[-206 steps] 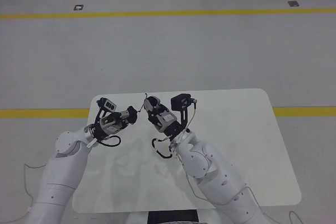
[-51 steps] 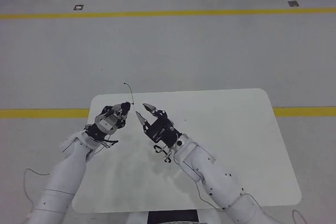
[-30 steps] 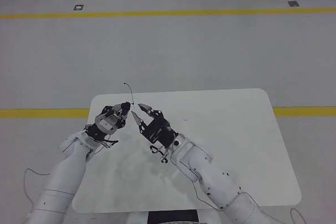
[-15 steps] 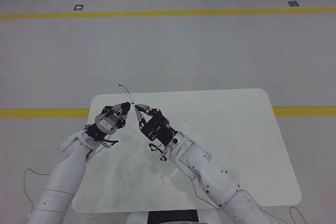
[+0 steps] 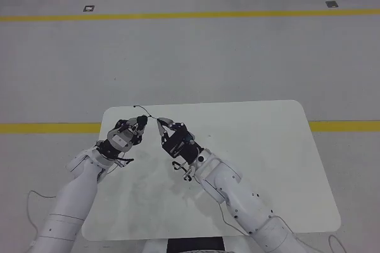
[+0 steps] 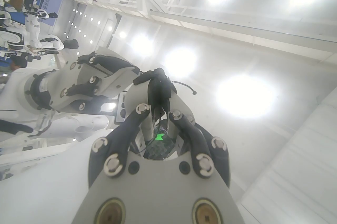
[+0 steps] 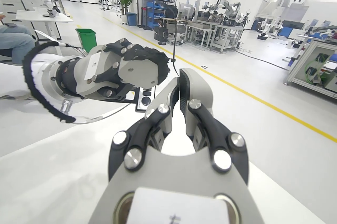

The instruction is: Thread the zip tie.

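A thin black zip tie is held in the air over the white table's far left part. My left gripper is shut on it, with a short curved end sticking out past its tips. Directly beside it my right gripper is shut, its tips closed on the same tie. From there the strand runs past a small head and stands straight up. The two grippers almost touch; the left gripper is just beside the right fingertips.
Both arms stretch across the table's left half. A yellow floor line runs behind the table, and the table's far edge lies close to the grippers.
My right gripper, open a second ago, has moved up to the left gripper and shut on the zip tie. The tie's free end has swung over to the left. The left arm stayed put.
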### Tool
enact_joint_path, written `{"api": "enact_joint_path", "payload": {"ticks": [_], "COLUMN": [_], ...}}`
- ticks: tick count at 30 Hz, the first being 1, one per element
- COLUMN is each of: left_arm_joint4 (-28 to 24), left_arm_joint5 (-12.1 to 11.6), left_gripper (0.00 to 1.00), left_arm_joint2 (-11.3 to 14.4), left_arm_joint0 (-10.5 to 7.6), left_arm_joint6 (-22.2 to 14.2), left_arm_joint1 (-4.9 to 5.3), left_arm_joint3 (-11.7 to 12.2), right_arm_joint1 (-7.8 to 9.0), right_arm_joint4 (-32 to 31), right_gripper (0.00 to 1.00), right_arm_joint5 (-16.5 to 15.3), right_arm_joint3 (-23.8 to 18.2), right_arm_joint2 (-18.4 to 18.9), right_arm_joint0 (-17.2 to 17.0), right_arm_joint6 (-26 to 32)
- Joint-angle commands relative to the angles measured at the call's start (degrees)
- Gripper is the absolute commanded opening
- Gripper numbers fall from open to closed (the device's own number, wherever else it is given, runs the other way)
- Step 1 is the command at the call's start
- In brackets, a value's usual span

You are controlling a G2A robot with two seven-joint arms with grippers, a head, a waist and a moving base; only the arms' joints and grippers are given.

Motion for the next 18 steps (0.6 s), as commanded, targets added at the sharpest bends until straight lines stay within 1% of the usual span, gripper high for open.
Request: {"api": "enact_joint_path", "payload": {"ticks": [1,7,18], "left_arm_joint4": [0.0,0.0,0.0], "left_arm_joint5": [0.0,0.0,0.0], "left_gripper": [0.0,0.0,0.0], "left_arm_joint2": [0.0,0.0,0.0], "left_arm_joint0": [0.0,0.0,0.0], "left_arm_joint6": [0.0,0.0,0.0], "left_arm_joint1": [0.0,0.0,0.0], "left_arm_joint3": [0.0,0.0,0.0], "right_arm_joint1": [0.08,0.38,1.55], "right_arm_joint4": [-0.1,-0.5,-0.5], "right_gripper": [0.0,0.0,0.0], "right_arm_joint5": [-0.1,-0.2,0.4], "right_arm_joint3": [-0.1,-0.6,-2.0], "right_arm_joint2": [0.3,1.0,1.4], "right_arm_joint0": [-0.3,-0.7,-1.3], "right_arm_joint6": [0.1,1.1,2.1]}}
